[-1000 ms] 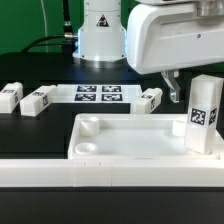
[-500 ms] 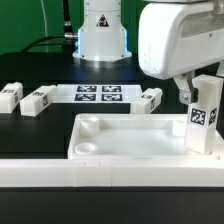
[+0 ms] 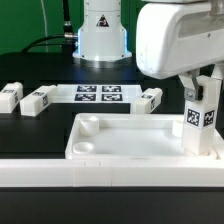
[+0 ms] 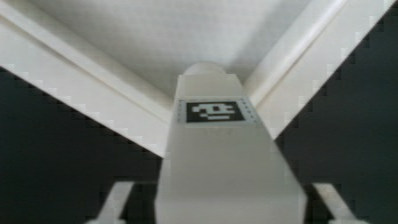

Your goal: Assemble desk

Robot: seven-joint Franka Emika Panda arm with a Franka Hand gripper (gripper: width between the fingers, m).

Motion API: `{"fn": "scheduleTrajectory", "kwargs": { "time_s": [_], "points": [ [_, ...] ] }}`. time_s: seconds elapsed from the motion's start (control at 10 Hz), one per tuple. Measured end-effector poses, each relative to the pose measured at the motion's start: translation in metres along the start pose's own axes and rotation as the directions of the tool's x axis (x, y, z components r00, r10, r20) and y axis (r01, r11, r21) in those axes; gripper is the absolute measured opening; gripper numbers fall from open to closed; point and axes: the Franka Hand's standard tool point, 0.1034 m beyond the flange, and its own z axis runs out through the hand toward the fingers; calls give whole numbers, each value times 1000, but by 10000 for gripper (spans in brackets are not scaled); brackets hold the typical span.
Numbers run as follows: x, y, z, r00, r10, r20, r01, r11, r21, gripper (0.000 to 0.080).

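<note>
The desk panel (image 3: 130,150) lies flat near the front, with round sockets at its corners. One tag-marked leg (image 3: 203,120) stands upright in the corner at the exterior view's right. My gripper (image 3: 203,88) has come down over the top of this leg, one finger on each side. In the wrist view the leg (image 4: 217,140) rises between the fingers (image 4: 121,200), and the jaws are closed on it. The panel's rim (image 4: 80,75) runs behind the leg.
Three more legs lie on the black table behind the panel, two (image 3: 8,97) (image 3: 37,100) at the exterior view's left and one (image 3: 150,99) further right. The marker board (image 3: 98,94) lies between them. The robot base (image 3: 100,30) stands behind, and a white border rail (image 3: 100,172) runs along the front.
The gripper has turned in place over the upright leg. Its jaws have narrowed around the leg.
</note>
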Motion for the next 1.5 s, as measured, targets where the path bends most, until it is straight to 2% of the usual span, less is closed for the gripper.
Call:
{"fn": "scheduleTrajectory", "kwargs": {
  "time_s": [0.2, 0.4, 0.8, 0.9, 1.1, 1.3, 1.5],
  "points": [
    [0, 1, 0, 983, 186, -4, -186, 983, 8, 289],
    [0, 3, 0, 922, 387, -3, -387, 922, 16, 289],
    [-1, 4, 0, 703, 711, 6, -711, 702, 29, 291],
    [-1, 4, 0, 650, 760, 8, -760, 649, 27, 291],
    [-1, 4, 0, 486, 874, 19, -874, 486, 17, 291],
    [-1, 4, 0, 397, 918, 19, -918, 397, 15, 291],
    [-1, 4, 0, 402, 915, 19, -916, 402, 16, 291]
  ]
}}
